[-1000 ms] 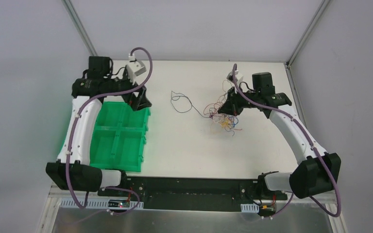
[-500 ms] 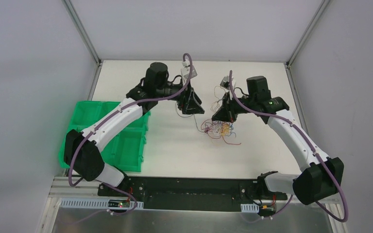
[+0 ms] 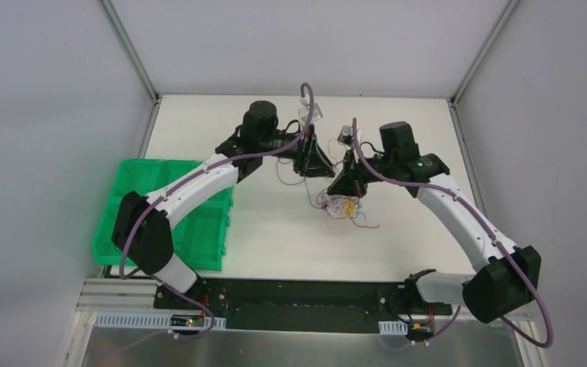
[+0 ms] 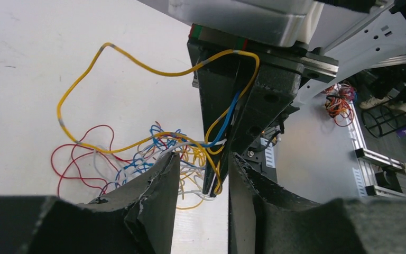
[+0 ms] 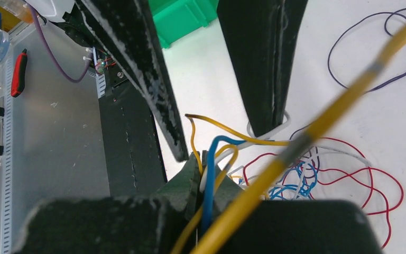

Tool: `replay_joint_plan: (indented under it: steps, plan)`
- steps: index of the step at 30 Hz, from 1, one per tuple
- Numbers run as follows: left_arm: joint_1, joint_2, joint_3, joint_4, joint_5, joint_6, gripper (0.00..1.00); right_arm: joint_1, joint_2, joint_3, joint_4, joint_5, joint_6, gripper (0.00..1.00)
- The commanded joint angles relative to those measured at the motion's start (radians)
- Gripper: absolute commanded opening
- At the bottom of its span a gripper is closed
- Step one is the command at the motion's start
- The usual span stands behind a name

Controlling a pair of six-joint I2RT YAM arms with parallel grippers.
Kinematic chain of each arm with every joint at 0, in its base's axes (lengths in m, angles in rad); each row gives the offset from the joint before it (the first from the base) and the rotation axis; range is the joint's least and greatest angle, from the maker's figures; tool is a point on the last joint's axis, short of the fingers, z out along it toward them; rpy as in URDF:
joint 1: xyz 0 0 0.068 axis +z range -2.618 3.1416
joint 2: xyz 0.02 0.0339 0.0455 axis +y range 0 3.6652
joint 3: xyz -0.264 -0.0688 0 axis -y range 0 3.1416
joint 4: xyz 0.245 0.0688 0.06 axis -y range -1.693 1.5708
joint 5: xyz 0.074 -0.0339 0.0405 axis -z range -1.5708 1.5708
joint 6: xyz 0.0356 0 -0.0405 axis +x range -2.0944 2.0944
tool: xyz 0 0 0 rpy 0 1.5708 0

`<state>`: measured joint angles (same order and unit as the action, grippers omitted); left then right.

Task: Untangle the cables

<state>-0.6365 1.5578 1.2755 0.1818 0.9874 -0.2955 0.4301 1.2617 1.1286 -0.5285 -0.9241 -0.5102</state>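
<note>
The cables point(image 3: 344, 206) lie as a small tangle of yellow, red, blue and white strands mid-table. My right gripper point(image 3: 342, 186) hangs just over the tangle. In its wrist view it point(image 5: 205, 159) is shut on a blue, a yellow and a white strand, which rise from the heap point(image 5: 306, 169). My left gripper point(image 3: 322, 170) is right beside it. In the left wrist view its jaws point(image 4: 203, 164) stand apart on either side of the right gripper's tip point(image 4: 214, 182) and the strands there. They hold nothing. A long yellow loop point(image 4: 84, 79) arcs up off the table.
A single dark purple cable point(image 5: 370, 63) lies loose on the table beyond the tangle. A green divided bin point(image 3: 199, 233) sits at the left, under the left arm. The black mounting rail point(image 3: 298, 294) runs along the near edge.
The left arm swung from over the green bin to the middle, beside the right gripper, and its jaws narrowed. The right gripper shifted slightly left, raising its strands.
</note>
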Motion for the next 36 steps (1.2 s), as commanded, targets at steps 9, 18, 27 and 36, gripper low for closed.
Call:
replay_joint_plan:
  steps: [9,18,27,36]
  plan:
    - [-0.022,-0.046,0.050,0.095,0.038,-0.181,0.00,-0.012,0.027,-0.008,0.036,0.051,0.031,0.09]
    - [0.024,-0.106,0.112,0.190,0.016,-0.432,0.00,-0.129,0.085,-0.112,0.256,0.090,0.156,0.20]
    - [0.200,-0.075,0.294,0.284,-0.001,-0.618,0.00,-0.162,0.150,-0.199,0.254,0.232,0.006,0.19]
    - [0.330,-0.008,0.706,0.206,-0.024,-0.568,0.00,-0.177,0.251,-0.242,0.186,0.373,-0.136,0.20]
